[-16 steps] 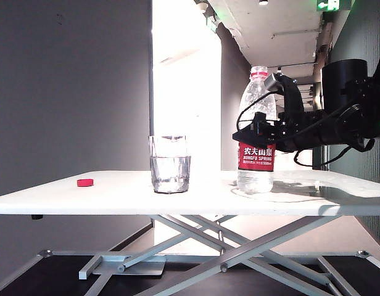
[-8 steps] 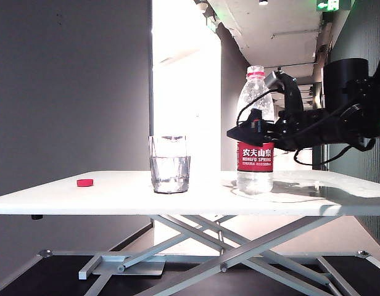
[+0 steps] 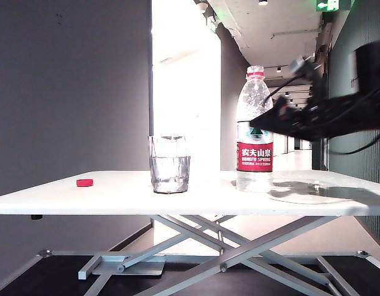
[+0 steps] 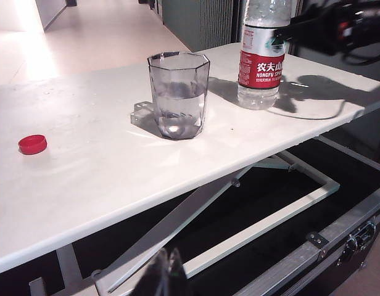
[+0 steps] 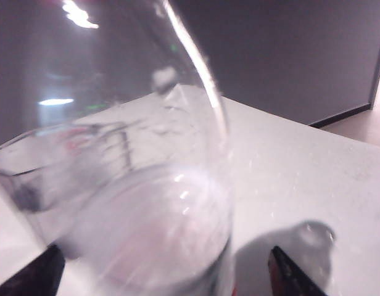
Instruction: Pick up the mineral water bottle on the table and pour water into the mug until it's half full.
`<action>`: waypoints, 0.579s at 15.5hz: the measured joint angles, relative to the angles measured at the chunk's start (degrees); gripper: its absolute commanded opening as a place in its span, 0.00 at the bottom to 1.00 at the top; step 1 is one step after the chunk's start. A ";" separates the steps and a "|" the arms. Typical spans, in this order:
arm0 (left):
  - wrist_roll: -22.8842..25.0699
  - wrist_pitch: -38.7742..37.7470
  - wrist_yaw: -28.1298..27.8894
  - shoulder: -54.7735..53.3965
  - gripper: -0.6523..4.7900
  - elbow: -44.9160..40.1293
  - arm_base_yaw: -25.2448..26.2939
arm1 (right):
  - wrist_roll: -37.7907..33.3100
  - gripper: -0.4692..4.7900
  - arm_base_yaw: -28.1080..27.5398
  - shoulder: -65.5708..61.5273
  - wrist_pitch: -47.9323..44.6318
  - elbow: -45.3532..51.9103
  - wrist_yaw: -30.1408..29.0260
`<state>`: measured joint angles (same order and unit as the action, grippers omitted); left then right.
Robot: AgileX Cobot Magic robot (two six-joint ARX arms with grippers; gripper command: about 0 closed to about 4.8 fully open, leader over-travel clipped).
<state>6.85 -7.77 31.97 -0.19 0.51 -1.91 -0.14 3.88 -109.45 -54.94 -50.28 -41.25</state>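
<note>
The mineral water bottle [image 3: 255,132] stands upright on the white table [image 3: 66,200], right of centre, with water in its lower part. The mug [image 3: 170,163], a faceted clear glass, sits left of it holding water [image 3: 170,174] to about half its height. My right gripper [image 3: 267,120] is open at the bottle's label height, blurred; in the right wrist view its fingertips [image 5: 287,276] stand wide on either side of the bottle [image 5: 147,185], not pressing it. My left gripper [image 4: 168,275] is shut at about table height by the near edge, far from the mug [image 4: 177,95] and bottle [image 4: 263,58].
A small red cap [image 3: 85,182] lies on the table's left part, also seen as the red cap [image 4: 33,144] in the left wrist view. The grey scissor frame [image 3: 196,243] stands under the table. The right arm [image 3: 344,114] reaches in from the right.
My right gripper's jaws have opened off the bottle and the arm has pulled back to the right and slightly up. The bottle stays standing. The left arm has not moved.
</note>
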 measured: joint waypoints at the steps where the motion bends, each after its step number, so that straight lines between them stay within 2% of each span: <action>1: 0.00 0.00 0.00 0.00 0.11 0.00 0.00 | 0.02 1.00 -0.50 3.04 0.46 3.32 -0.31; 4: -0.02 0.00 0.00 0.00 0.11 0.00 0.00 | 0.17 1.00 -1.05 12.61 0.42 10.93 -0.31; 5: 0.00 0.00 0.00 0.00 0.11 0.00 0.00 | 0.17 0.82 -1.05 16.06 0.39 13.31 -0.07; 7: 0.00 0.22 -0.02 0.00 0.11 0.00 0.00 | 0.09 0.23 -0.96 25.38 1.20 18.75 0.17; 8: 0.00 0.66 -0.02 0.00 0.11 0.00 0.00 | 0.13 0.12 -0.94 30.14 2.38 20.41 0.26; 9: -0.02 1.07 -0.02 0.00 0.11 -0.02 0.00 | 0.13 0.08 -0.96 32.85 3.98 21.66 0.44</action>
<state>6.83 -6.70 31.94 -0.19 0.49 -1.91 -0.01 2.92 -76.60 -50.96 -28.62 -40.82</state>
